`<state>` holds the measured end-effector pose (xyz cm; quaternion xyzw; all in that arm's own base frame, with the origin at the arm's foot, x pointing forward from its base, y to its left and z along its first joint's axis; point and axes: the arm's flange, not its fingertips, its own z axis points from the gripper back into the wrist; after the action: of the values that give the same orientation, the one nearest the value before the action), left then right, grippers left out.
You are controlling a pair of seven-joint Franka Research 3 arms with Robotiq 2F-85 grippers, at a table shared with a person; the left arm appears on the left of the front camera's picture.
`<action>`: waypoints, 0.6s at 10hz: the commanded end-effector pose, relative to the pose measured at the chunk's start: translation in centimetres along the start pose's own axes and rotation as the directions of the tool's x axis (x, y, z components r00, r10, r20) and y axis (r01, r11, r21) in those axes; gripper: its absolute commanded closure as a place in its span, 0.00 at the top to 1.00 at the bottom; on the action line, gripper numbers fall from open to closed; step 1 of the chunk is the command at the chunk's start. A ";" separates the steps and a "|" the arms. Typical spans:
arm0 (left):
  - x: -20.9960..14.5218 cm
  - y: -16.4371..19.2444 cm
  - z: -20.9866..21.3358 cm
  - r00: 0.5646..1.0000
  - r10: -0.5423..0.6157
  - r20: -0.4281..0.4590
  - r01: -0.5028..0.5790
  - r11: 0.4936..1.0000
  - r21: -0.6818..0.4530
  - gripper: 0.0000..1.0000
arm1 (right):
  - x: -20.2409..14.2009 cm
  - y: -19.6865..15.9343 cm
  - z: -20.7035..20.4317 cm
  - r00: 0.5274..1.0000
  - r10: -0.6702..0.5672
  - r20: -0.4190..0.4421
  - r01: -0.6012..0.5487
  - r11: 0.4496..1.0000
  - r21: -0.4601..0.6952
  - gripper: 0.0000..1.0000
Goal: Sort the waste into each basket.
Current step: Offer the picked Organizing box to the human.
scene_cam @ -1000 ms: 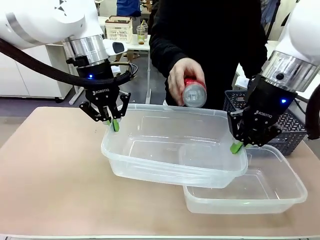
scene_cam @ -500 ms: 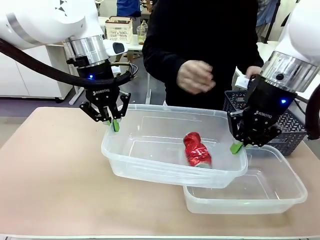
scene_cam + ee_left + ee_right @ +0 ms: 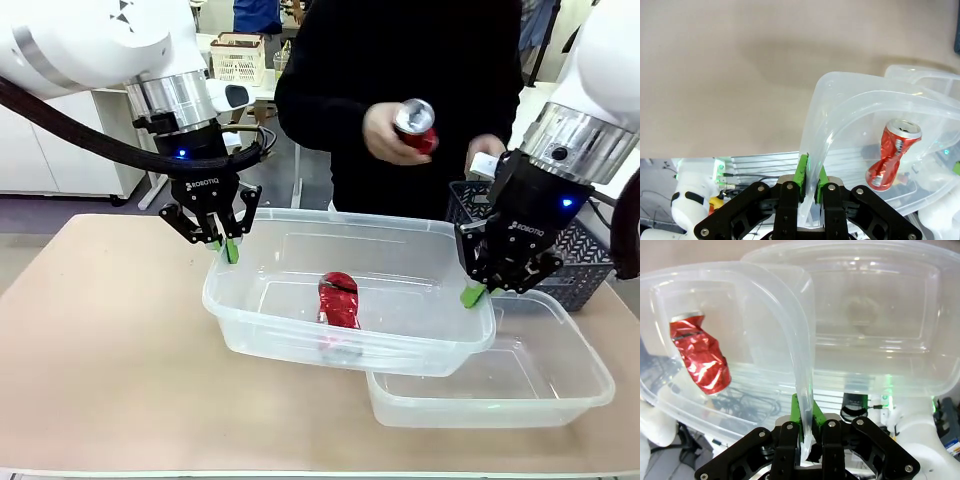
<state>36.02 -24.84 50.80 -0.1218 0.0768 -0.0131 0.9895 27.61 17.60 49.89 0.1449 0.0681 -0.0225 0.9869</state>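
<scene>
Front view | clear tub (image 3: 280, 345) is clamped by rim in left gripper (image 3: 226, 247) and right gripper (image 3: 472, 293) | crushed red can (image 3: 338, 298) seen inside, centre frame | risk: rim jolted loose by second can (image 3: 417, 125) dropped in.

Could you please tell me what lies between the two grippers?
In the front view, the upper clear tub spans from the left gripper to the right gripper, each shut on its rim, with one crushed red can lying inside it.

Upper tub (image 3: 340, 216) and lower tub (image 3: 560, 395): clear, smooth, glossy plastic. Crushed can (image 3: 338, 298): creased red metal, shiny. Tabletop (image 3: 110, 350): smooth, matt beige surface. Lattice basket (image 3: 590, 260): dark matt plastic.
</scene>
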 end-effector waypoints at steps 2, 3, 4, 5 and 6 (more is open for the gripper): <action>0.2 0.2 0.1 1.000 0.008 0.006 -0.009 1.000 0.002 0.07 | -0.3 0.0 0.5 1.000 0.013 0.004 -0.013 1.000 0.020 0.06; 0.2 0.2 0.1 1.000 0.008 0.006 -0.009 1.000 0.002 0.07 | -0.3 0.0 0.5 1.000 0.013 0.004 -0.013 1.000 0.020 0.06; 0.2 0.2 0.1 1.000 0.008 0.006 -0.009 1.000 0.002 0.07 | -0.3 0.0 0.5 1.000 0.013 0.004 -0.013 1.000 0.020 0.06; 0.2 0.2 0.1 1.000 0.008 0.006 -0.009 1.000 0.002 0.07 | -0.3 0.0 0.5 1.000 0.013 0.004 -0.013 1.000 0.020 0.06; 0.2 0.2 0.1 1.000 0.008 0.006 -0.009 1.000 0.002 0.07 | -0.3 0.0 0.5 1.000 0.013 0.004 -0.013 1.000 0.020 0.06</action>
<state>36.02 -24.84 50.80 -0.1218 0.0769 -0.0131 0.9895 27.62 17.60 49.89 0.1448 0.0681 -0.0226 0.9869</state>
